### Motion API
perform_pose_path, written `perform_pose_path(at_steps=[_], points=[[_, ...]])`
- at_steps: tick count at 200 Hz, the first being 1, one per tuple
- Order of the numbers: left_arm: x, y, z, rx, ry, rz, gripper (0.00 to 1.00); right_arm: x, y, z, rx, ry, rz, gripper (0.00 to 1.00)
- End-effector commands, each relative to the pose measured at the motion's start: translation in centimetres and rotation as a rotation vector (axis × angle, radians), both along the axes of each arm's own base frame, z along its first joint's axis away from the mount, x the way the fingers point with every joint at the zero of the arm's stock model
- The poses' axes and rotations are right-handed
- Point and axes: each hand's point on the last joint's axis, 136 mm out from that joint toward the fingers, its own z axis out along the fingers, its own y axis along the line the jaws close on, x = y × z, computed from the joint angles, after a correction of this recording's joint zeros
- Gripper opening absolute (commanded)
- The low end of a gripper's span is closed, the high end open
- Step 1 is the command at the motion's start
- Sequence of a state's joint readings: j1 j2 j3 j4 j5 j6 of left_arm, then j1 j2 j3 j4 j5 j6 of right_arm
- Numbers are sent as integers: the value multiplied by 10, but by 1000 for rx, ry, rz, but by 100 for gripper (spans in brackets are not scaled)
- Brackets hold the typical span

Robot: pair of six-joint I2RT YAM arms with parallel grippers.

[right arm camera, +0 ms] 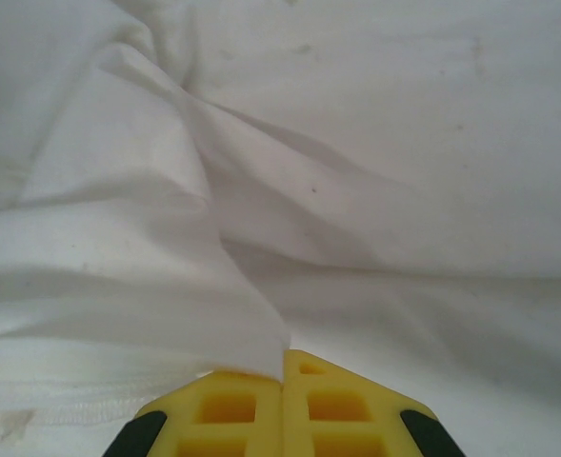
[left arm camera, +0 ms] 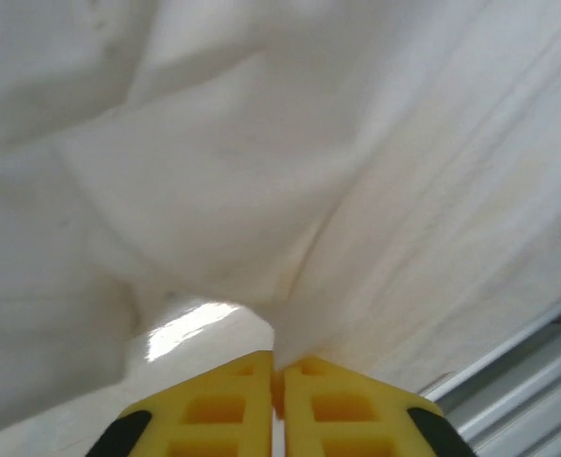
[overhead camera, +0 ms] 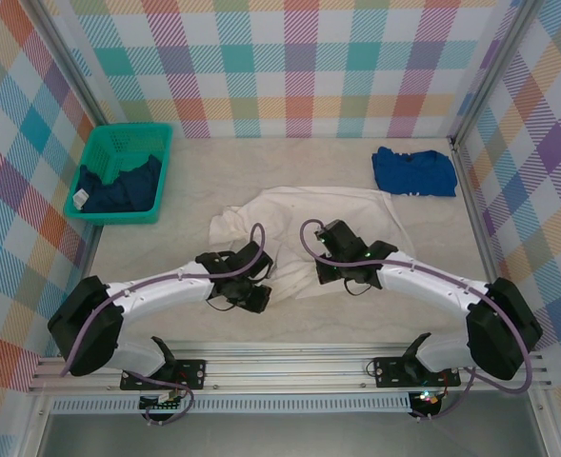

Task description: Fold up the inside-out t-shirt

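Top external view has the white inside-out t-shirt (overhead camera: 309, 214) rumpled on the table (overhead camera: 423, 238). It spreads away beyond both sets of jaws, with its near edge right at them. On the left wrist cam, the left gripper (left arm camera: 278, 367) has its yellow fingers (left arm camera: 213, 400) pressed almost together, just a hairline slit. A peak of cloth is drawn into the tips, so I'd call that a pinch on the shirt. Over on the right wrist cam the right gripper (right arm camera: 282, 364) is the same deal: jaws closed tight with a fold tucked in at the tips.

My take is that this is the lift-and-spread bit. Raise both at matching height and pull apart evenly so the edge between the jaws goes taut and the wrinkles ahead drop out. Go gently, or the cloth could slip out of that thin left pinch.
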State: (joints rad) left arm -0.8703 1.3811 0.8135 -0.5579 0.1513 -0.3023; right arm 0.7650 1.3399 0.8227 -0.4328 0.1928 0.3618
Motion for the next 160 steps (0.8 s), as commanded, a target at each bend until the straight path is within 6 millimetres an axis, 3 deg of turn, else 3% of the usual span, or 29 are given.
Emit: perform_pose_path(at_steps=[1,44,85,103,132,146,160], points=[[-2,-24,22,-161,-41,-64,15,-5,-15,-14,-57,24,-15,0],[9,-28,28,-183,-84,-42,33,-6,-10,-12,-28,28,-5,0],[6,-40,34,-247,-66,-63,39,-7,-3,-4,17,25,3,0],[12,-37,37,-248,-100,-33,39,-9,-3,-5,28,28,11,0],[35,-5,44,-193,-171,122,42,-29,5,-3,96,70,111,0],[54,25,47,-165,-189,265,46,-60,25,0,213,167,268,2],[76,57,50,-134,-218,419,51,-91,31,-4,274,305,350,7]])
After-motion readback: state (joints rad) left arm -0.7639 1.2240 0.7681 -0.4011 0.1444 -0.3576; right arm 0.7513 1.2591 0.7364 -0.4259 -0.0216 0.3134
